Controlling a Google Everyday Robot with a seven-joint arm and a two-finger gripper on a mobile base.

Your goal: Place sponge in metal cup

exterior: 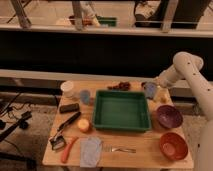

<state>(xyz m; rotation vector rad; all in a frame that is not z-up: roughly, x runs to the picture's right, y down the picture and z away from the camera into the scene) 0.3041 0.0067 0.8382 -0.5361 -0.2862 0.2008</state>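
Note:
The blue-grey sponge (150, 90) is up over the back right of the table, just past the green tray's far right corner. My gripper (156, 84) is right at the sponge's upper right side, at the end of the white arm (184, 67) that reaches in from the right. It holds the sponge. A small dark shape (143, 84) touches the sponge's upper left edge. It could be the metal cup, but too little of it shows to be sure.
A green tray (121, 111) fills the table's middle. A purple bowl (168, 116) and a red bowl (173, 145) sit right. A white cup (66, 88), plastic cup (85, 96), dark block (69, 107), orange fruit (83, 125), carrot (67, 149), grey cloth (91, 151) and fork (120, 149) lie left and front.

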